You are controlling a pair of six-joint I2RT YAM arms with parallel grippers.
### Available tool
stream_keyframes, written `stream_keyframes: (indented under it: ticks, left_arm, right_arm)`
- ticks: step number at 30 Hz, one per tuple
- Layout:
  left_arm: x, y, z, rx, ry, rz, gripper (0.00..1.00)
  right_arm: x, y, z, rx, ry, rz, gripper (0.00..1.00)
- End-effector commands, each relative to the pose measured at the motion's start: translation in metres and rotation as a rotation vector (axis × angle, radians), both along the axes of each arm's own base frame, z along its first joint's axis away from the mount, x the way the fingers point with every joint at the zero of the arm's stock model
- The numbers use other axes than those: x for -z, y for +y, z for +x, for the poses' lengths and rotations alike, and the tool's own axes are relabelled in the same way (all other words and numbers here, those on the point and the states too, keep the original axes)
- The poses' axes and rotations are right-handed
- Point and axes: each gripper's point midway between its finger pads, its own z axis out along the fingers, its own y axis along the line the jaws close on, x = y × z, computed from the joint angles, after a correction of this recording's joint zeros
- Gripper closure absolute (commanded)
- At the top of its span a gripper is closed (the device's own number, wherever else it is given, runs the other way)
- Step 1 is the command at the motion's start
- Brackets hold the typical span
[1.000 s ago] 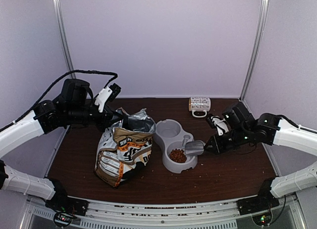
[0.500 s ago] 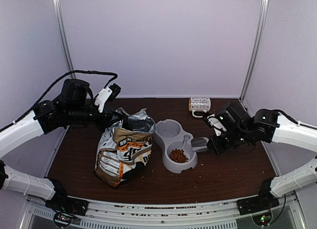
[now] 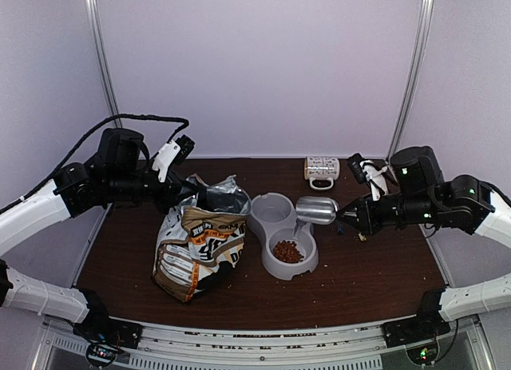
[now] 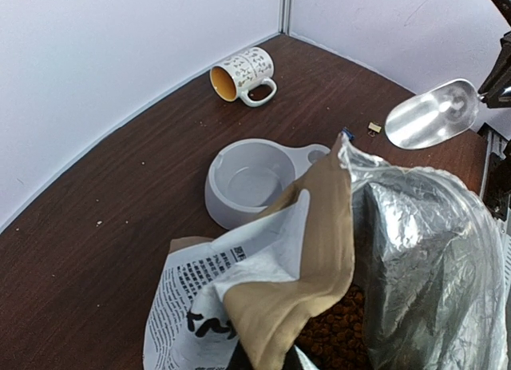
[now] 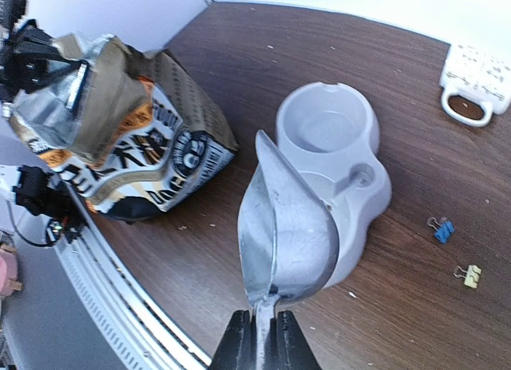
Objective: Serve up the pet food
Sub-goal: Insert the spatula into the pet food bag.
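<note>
- Right gripper (image 5: 260, 330) pinches the empty scoop (image 3: 317, 211) by its handle, above the double bowl (image 3: 259, 218); long axis across the worktop, mouth toward the bag (image 3: 196, 242)
- A small pile of pet food (image 3: 286, 251) lies in the near compartment, below-left of the right gripper; left gripper (image 3: 177, 196) pressed onto the bag's rim

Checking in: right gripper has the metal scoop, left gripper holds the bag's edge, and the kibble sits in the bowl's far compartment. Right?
Not quite. The kibble sits in the near compartment of the bowl, toward the arm bases; the far one is empty, as the top external view shows. The right gripper does have the metal scoop, and the left gripper holds the bag by its edge.
</note>
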Motion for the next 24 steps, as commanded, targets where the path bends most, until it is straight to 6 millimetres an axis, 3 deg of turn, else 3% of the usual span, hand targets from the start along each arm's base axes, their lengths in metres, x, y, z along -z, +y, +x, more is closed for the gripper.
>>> stream_keyframes:
  ticks: [1, 6, 10, 16, 24]
  left_arm:
    - [-0.035, -0.007, 0.011, 0.007, -0.126, -0.092, 1.00]
    - [-0.036, -0.008, 0.010, 0.017, -0.125, -0.094, 1.00]
    - [-0.036, -0.009, 0.009, 0.024, -0.124, -0.098, 1.00]
    - [-0.035, -0.011, 0.007, 0.040, -0.118, -0.103, 1.00]
    - [-0.035, -0.018, -0.002, 0.100, -0.117, -0.109, 1.00]
  right_arm:
    - [-0.071, 0.037, -0.022, -0.167, -0.016, 0.296, 1.00]
    - [-0.111, 0.066, -0.053, -0.328, -0.020, 0.404, 1.00]
    - [-0.105, 0.087, -0.068, -0.388, -0.001, 0.324, 1.00]
    - [-0.090, 0.104, -0.067, -0.385, 0.000, 0.240, 1.00]
    - [-0.117, 0.111, -0.061, -0.384, -0.057, 0.271, 1.00]
